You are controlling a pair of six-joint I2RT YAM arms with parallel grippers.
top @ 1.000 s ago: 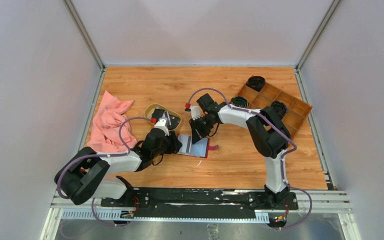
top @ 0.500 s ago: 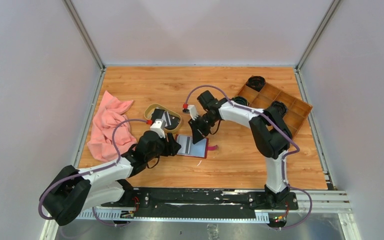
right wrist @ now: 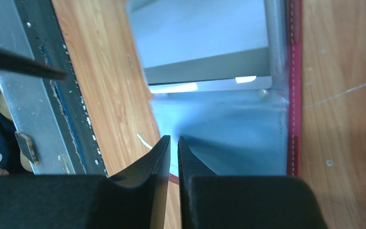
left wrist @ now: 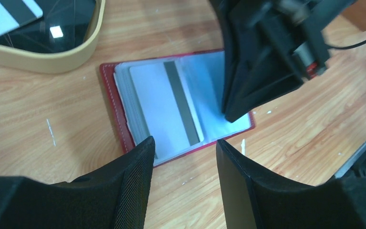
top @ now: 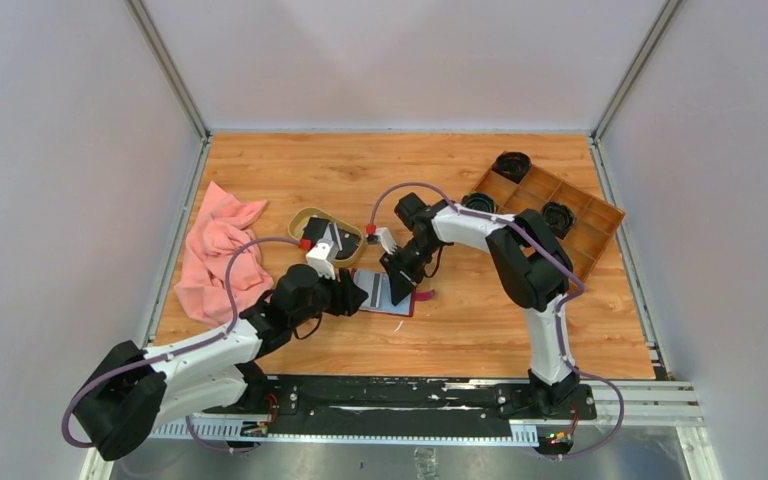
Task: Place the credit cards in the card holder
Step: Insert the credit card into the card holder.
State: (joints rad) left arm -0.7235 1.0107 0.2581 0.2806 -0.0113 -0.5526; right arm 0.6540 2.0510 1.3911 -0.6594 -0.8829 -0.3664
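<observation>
Here, card [left wrist: 169, 107] (striped) in card holder [left wrist: 110, 90].

Your card holder [left wrist: 205, 81] lies open and flat on the wood, with its dark red leather border around pale grey clear pockets. A white card [left wrist: 164, 107] with a grey stripe rests on its left page. The card sits square to the page, and the stripe runs along the page's length. You cannot tell if it is fully inside a pocket. Just beyond the holder, the oval tan dish [left wrist: 43, 61] holds a second white card [left wrist: 0, 16] with a dark stripe, resting on a black card [left wrist: 62, 28].
</observation>
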